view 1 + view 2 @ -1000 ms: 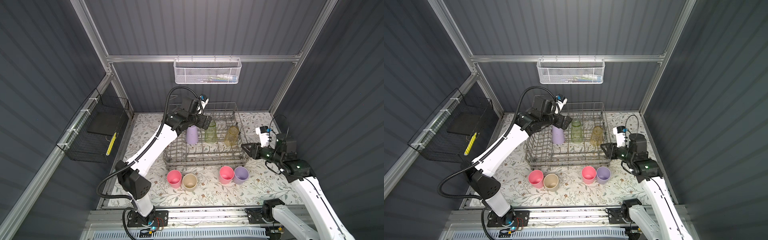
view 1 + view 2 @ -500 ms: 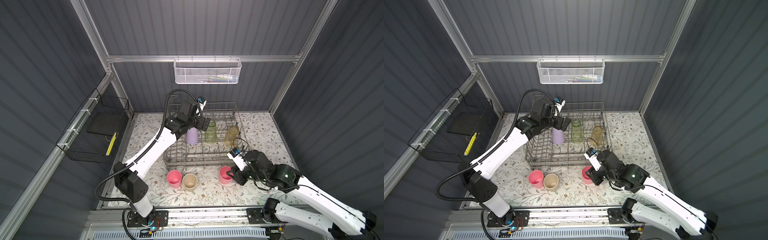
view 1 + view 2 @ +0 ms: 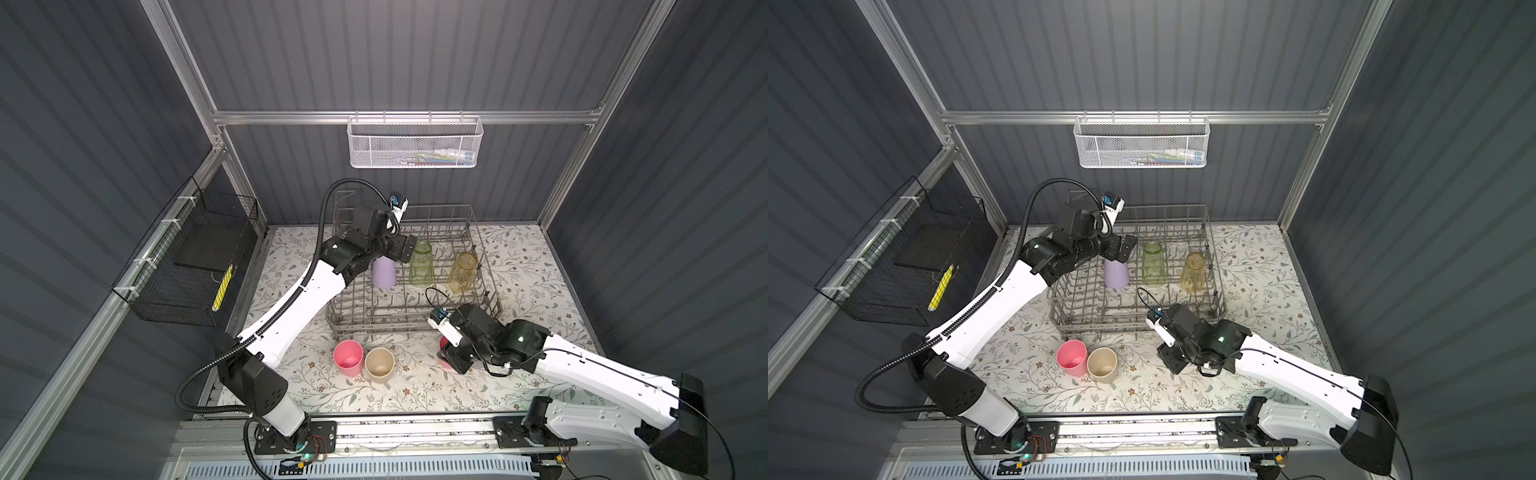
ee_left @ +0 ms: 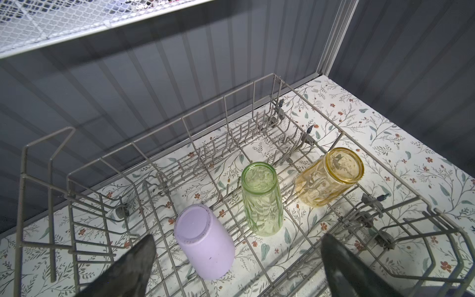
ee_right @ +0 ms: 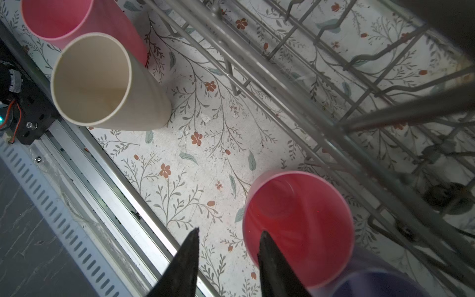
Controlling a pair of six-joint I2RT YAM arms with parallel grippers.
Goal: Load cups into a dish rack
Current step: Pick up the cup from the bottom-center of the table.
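Dish rack [image 3: 415, 322], grey wire, 12 o'clock: inverted lilac plastic cup [image 3: 383, 272], green glass cup [image 3: 420, 266], amber glass cup [image 3: 462, 272]. Left gripper [image 4: 237, 237] spread above; right gripper [image 5: 230, 231], parted, straddles pink plastic cup [image 5: 303, 226] rim, 5 o'clock.

Thin grey coated metal wire throughout the dish rack [image 3: 374, 316], matt and dull. Inside it, opaque satin plastic, faintly scuffed at the base, on the lilac cup [image 4: 205, 244]; clear glossy glass with a pressed, ribbed pattern on the green tumbler [image 4: 262, 200] and the amber tumbler [image 4: 326, 180]. Smooth, thin-walled matt plastic on the beige cup [image 5: 102, 84] and the pink cup [image 5: 66, 18] touching it near the table's front edge; same plastic, slightly shinier inside, on the second pink cup [image 5: 298, 223] by the rack's front. Flat matt floral covering [image 5: 200, 159] on the table. White painted metal mesh for the wall basket [image 3: 415, 143]; black coated wire for the side basket [image 3: 183, 274]. Brushed aluminium on the frame rail [image 3: 282, 117]; matt ribbed grey panels [image 3: 415, 54] behind.
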